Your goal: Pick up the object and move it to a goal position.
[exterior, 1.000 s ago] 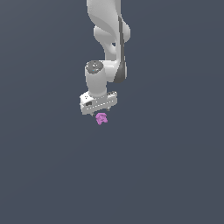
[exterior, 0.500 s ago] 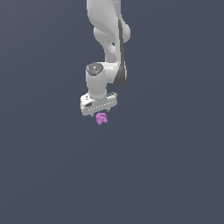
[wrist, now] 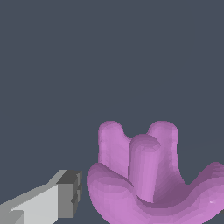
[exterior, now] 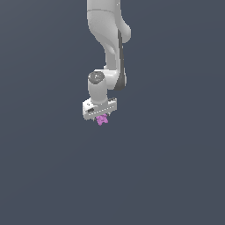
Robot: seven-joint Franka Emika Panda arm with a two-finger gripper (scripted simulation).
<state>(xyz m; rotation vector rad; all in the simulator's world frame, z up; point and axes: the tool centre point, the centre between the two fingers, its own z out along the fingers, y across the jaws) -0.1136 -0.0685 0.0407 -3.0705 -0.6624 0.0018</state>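
The object (exterior: 102, 119) is a tiny pink-purple lumpy piece with short prongs, lying just under the white hand in the exterior view. My gripper (exterior: 102, 116) points down and is open around it. The wrist view shows the object (wrist: 146, 177) large, with three rounded prongs rising from a cupped base. One white finger (wrist: 61, 201) with its grey pad stands just off the object's side. The other finger is hidden behind the object.
The white arm (exterior: 107, 39) comes down from the top of the exterior view. Everything around it is a plain dark grey-blue background with no edges, other objects or marker visible.
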